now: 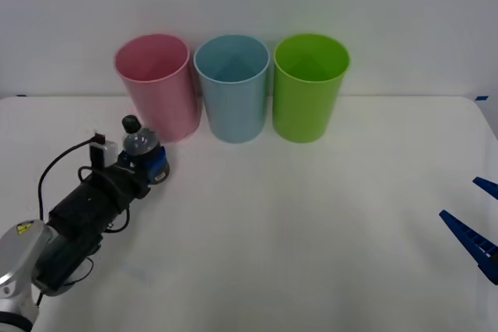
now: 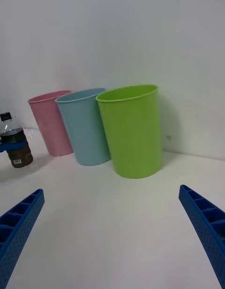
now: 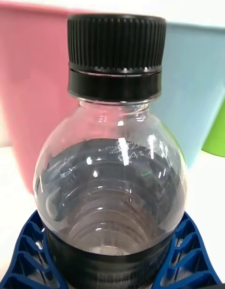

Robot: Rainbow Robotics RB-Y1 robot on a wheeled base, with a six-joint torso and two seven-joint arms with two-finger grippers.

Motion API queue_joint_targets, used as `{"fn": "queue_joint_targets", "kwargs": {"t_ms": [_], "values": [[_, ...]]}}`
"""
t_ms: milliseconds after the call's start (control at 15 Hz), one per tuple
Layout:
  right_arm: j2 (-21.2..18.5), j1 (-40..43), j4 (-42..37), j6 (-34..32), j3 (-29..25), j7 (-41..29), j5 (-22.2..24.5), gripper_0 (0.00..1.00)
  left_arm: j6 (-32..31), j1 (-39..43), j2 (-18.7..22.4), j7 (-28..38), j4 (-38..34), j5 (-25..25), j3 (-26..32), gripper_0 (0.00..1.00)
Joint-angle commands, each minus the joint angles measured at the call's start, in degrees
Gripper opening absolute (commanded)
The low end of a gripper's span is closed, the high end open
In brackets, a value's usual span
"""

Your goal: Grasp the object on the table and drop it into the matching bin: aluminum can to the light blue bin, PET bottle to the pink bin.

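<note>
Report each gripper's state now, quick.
Left gripper: shut on the PET bottle, in front of the pink bin.
Right gripper: open, holding nothing, at the table's right edge.

The table is seen from above in the front view, toward the pink bin. That bin is viewed low and obliquely from the right wrist, and closely from the left wrist.
</note>
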Motion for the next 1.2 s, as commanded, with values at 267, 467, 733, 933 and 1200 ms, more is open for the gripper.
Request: {"fn": "queue_joint_targets", "kwargs": {"t_ms": [267,467,733,933,1200], "values": [[0.0,0.0,0.0,0.0,0.0,0.0,0.0,1.0,0.1,12.6,6.0,0.3,-13.7,11.1,5.4,0.0],[0.0,0.0,0.0,0.0,0.0,0.0,0.0,1.0,1.9,17.9,6.0,0.6,-21.0,15.3,8.9,0.0],[0.0,0.0,0.0,0.0,0.0,0.0,0.0,1.0,9.3,18.4,6.0,1.6,-28.3,16.9,10.1,0.0],[0.0,0.0,0.0,0.0,0.0,0.0,0.0,1.0,12.7,13.6,6.2,2.8,-28.9,16.3,9.9,0.0],[0.0,0.0,0.0,0.0,0.0,0.0,0.0,1.0,18.8,7.4,9.6,4.1,-28.9,17.8,6.8,0.0]]}}
